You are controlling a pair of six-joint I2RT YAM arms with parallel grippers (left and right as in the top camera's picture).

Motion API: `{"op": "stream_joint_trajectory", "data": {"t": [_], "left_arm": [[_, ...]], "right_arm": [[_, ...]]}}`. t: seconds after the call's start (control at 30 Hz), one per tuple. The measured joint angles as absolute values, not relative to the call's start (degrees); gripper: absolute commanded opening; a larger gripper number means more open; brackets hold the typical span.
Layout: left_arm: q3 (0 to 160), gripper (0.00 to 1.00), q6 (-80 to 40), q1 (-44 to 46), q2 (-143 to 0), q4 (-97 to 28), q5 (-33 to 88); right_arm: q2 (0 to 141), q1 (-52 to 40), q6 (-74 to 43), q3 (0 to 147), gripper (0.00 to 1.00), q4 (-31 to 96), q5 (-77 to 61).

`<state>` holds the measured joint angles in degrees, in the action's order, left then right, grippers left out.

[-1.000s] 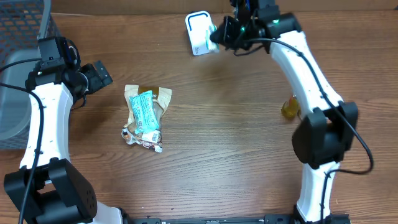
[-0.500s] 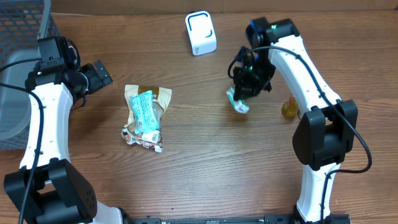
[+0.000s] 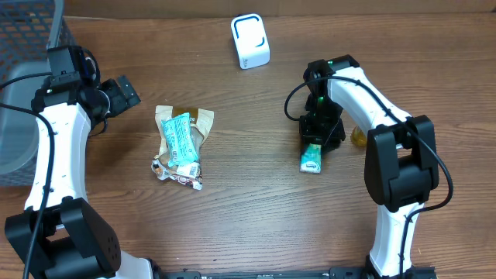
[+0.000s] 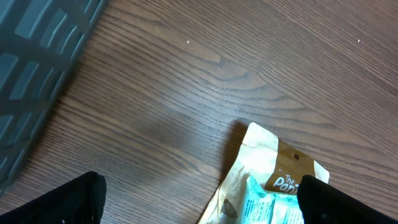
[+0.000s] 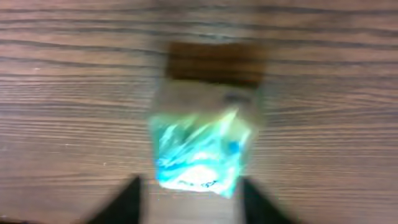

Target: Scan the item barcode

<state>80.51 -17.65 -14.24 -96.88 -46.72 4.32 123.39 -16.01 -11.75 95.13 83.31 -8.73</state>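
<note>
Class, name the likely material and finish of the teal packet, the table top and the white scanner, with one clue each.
Teal packet: thin glossy plastic film, probably; crinkled.
Table top: wood or wood-look laminate, satin; grain lines.
White scanner: smooth moulded plastic, likely; rounded edges.

I see a brown wood-grain laminate table (image 3: 256, 225), streaked darker along the grain. The small teal-and-white crinkled packet (image 3: 311, 157) shows a green tinge on my right wrist feed. The flat tan paper pouch (image 3: 164, 120) has a brown band with white lettering. A teal wrapper with white print (image 3: 180, 138) lies on it. The boxy white plastic scanner (image 3: 250, 41) is outlined in blue. The grey slotted plastic basket (image 3: 31, 27) has a square grid.
</note>
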Motion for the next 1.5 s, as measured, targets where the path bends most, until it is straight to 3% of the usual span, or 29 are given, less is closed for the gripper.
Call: {"op": "stream_joint_trajectory", "data": {"t": [0.07,0.23,0.5,0.53,0.57,0.6,0.63,0.8,1.03,1.5], "left_arm": [[80.53,1.0,-17.65,-14.24,-96.88,-46.72,4.32],[80.51,1.0,-17.65,-14.24,-96.88,-46.72,4.29],[80.51,1.0,-17.65,-14.24,-96.88,-46.72,4.32],[80.51,1.0,-17.65,-14.24,-96.88,-46.72,4.32],[80.53,1.0,-17.65,-14.24,-96.88,-46.72,4.32],[80.51,1.0,-17.65,-14.24,-96.88,-46.72,4.29],[80.51,1.0,-17.65,-14.24,-96.88,-46.72,4.32],[80.51,1.0,-17.65,-14.24,-96.88,-46.72,4.32],[80.51,1.0,-17.65,-14.24,-96.88,-46.72,4.32],[80.53,1.0,-17.65,-14.24,-96.88,-46.72,4.32]], "right_arm": [[123.39,-16.4,-11.9,95.11,0.75,82.37,-8.32],[123.39,-17.52,-12.8,95.11,0.6,77.67,-10.41],[123.39,-23.22,-15.03,95.11,0.61,72.58,-11.99],[123.39,-24.38,-15.94,95.11,0.65,72.07,-11.49],[123.39,-24.8,-16.43,95.11,0.76,71.99,-11.14],[123.39,-25.28,-17.12,95.11,0.95,71.92,-10.68],[123.39,-25.61,-17.43,95.11,1.0,71.68,-10.07],[123.39,-25.96,-19.25,95.04,1.0,69.3,-8.54],[123.39,-25.96,-19.31,90.24,0.76,70.37,-6.94],[123.39,-24.95,-22.52,85.32,0.72,82.15,5.78]]}}
